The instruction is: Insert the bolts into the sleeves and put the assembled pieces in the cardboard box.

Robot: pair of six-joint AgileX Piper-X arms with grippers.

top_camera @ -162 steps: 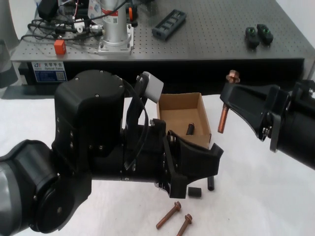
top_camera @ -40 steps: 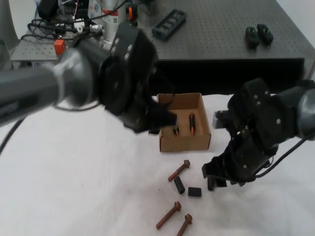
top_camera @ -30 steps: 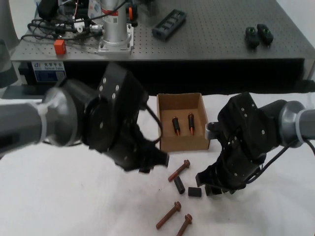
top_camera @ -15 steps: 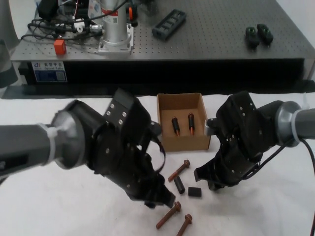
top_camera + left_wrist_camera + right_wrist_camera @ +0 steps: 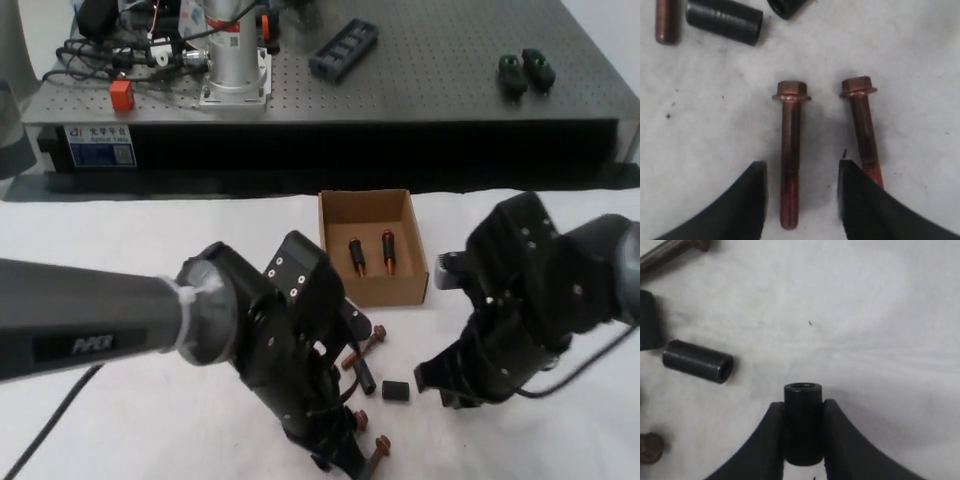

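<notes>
In the left wrist view my left gripper is open low over the white cloth, its fingers on either side of a copper bolt. A second bolt lies just outside one finger. In the right wrist view my right gripper is shut on a black sleeve held above the cloth. The high view shows the left gripper at the front over the bolts and the right gripper right of them. The cardboard box holds two assembled pieces.
Two loose sleeves lie between the grippers, with a third bolt partly hidden behind the left arm. Beyond the box rises a dark bench with cables, a metal post and small black parts.
The left arm came away from the box, where two assembled pieces now lie, and dropped forward over the two front bolts. The right arm lowered beside the loose sleeves and shifted slightly right.
</notes>
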